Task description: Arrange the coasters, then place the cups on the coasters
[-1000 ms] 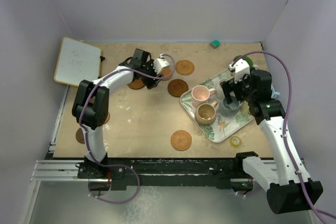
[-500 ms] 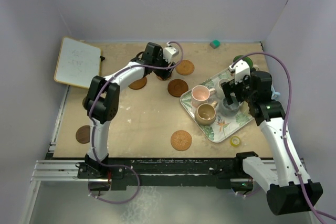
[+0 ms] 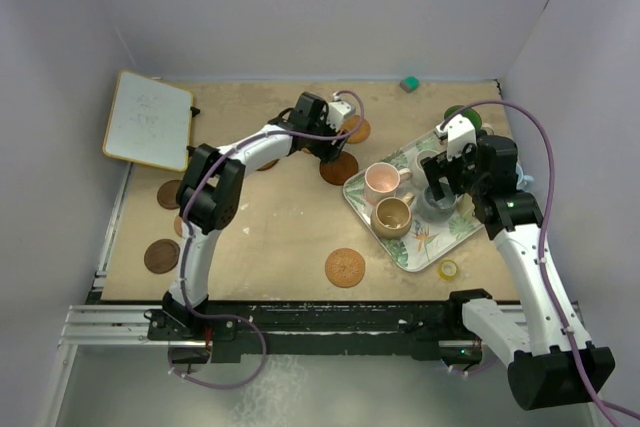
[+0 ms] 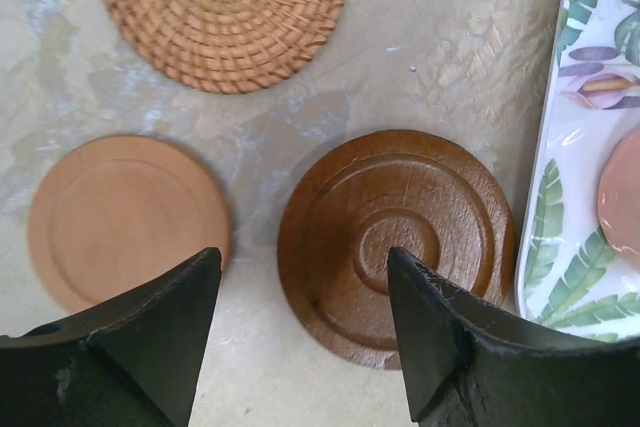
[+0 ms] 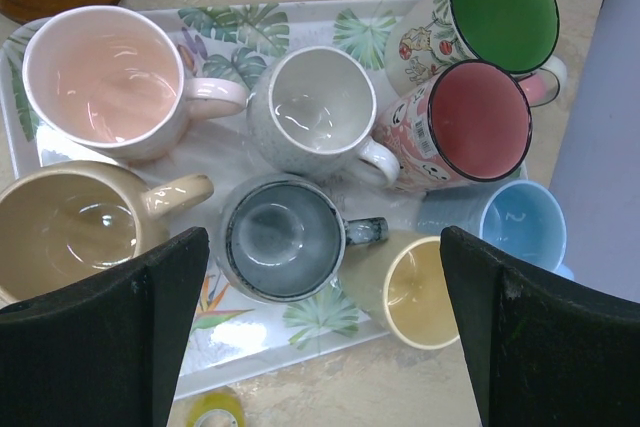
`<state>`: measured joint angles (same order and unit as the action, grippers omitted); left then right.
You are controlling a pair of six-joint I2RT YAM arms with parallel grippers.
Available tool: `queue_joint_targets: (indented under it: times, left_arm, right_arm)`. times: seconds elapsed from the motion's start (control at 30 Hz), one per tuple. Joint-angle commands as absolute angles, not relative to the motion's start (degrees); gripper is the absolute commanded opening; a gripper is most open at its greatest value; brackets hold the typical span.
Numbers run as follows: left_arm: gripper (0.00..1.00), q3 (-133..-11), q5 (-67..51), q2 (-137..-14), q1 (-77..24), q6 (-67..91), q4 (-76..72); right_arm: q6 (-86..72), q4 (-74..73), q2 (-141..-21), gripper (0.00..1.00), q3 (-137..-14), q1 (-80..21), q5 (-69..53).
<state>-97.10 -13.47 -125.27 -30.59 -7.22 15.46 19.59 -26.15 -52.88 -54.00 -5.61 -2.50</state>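
Observation:
My left gripper (image 3: 334,139) hovers open over the coasters at the back middle. In its wrist view the open gripper (image 4: 302,262) has a dark brown ringed coaster (image 4: 395,242) under its right finger, a light tan coaster (image 4: 128,219) by its left finger and a woven coaster (image 4: 222,7) beyond. My right gripper (image 5: 322,237) stands wide open above the slate cup (image 5: 280,237) and holds nothing. Around that cup are the pink (image 5: 105,77), tan (image 5: 70,227), grey (image 5: 315,107), yellow (image 5: 425,292), light blue (image 5: 520,227), red (image 5: 480,122) and green (image 5: 503,9) cups.
The leaf-patterned tray (image 3: 428,243) carries the pink, tan, grey and slate cups at the right. A woven coaster (image 3: 345,267) lies at the front middle. Two brown coasters (image 3: 168,193) (image 3: 161,255) lie at the left. A yellow tape roll (image 3: 449,269), a whiteboard (image 3: 148,119) and a green block (image 3: 409,83) are also there.
My left arm has swung right from the back-left coasters to the dark brown coaster by the tray, jaws open throughout. The right arm has not moved.

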Motion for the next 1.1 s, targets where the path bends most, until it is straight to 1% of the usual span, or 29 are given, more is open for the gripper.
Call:
queue_joint_targets:
  times: [0.0, 0.17, 0.23, 0.33, 0.53, 0.67, 1.07]
  left_arm:
    - [0.65, -100.64, -11.25, -127.56, -31.8, -8.03, 14.89]
    - [0.67, -102.32, -9.79, -130.15, -32.08, -9.05, 15.38]
    - [0.65, -102.49, -9.35, -130.75, -32.21, -9.51, 15.86]
    - [0.6, -101.43, -9.27, -130.66, -32.23, -10.43, 16.69]
    - [0.47, -96.41, -7.43, -128.25, -32.15, -13.64, 17.85]
    - [0.4, -92.79, -5.67, -126.65, -31.5, -14.05, 18.04]
    - [0.38, -86.09, -3.36, -122.8, -24.22, -11.75, 18.15]
  right_arm:
    - [20.12, -23.42, -52.65, 1.0, -54.06, -5.41, -2.19]
    - [20.31, -23.28, -52.73, 1.0, -53.85, -5.45, -1.83]
    - [20.37, -23.21, -52.58, 1.0, -53.76, -5.45, -1.85]
    - [20.42, -23.12, -52.38, 1.0, -53.71, -5.45, -1.67]
    - [20.56, -23.12, -52.41, 1.0, -53.69, -5.4, -1.82]
    - [20.56, -23.12, -52.46, 1.0, -53.63, -5.45, -2.01]
    - [20.51, -23.27, -53.07, 1.0, -53.77, -5.45, -2.2]
